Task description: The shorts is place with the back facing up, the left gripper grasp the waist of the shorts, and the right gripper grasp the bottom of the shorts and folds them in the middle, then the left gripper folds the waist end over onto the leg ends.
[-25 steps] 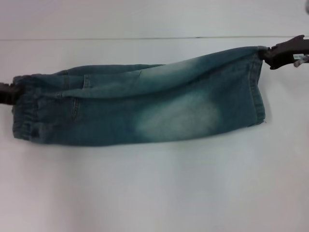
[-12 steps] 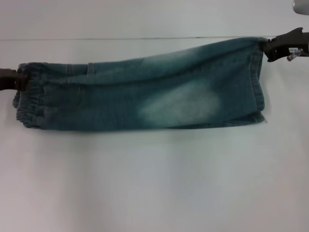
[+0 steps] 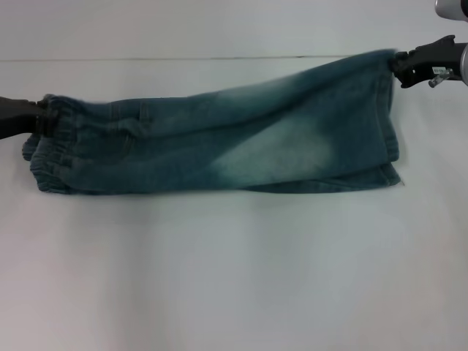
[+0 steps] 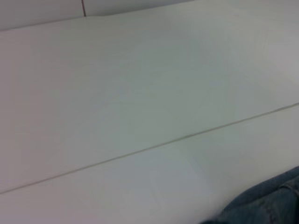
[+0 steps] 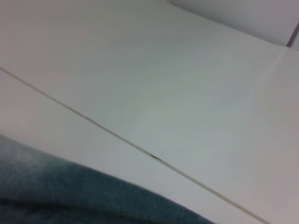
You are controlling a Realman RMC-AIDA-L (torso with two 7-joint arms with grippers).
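Observation:
The blue denim shorts (image 3: 219, 142) hang stretched between my two grippers above the white table (image 3: 234, 278), folded lengthwise. At the left edge of the head view my left gripper (image 3: 40, 117) is shut on the elastic waist. My right gripper (image 3: 398, 66) at the upper right is shut on the leg end, which is held higher than the waist. The lower edge of the shorts rests on or just above the table. A corner of denim (image 4: 266, 205) shows in the left wrist view, and a strip of denim (image 5: 70, 196) in the right wrist view.
A thin seam line (image 3: 183, 58) runs across the table behind the shorts. The same seam line (image 4: 154, 149) crosses the left wrist view, and the seam line (image 5: 154, 156) also crosses the right wrist view. Bare white table lies in front of the shorts.
Both grippers have carried the shorts away from me. The cloth is a little slacker.

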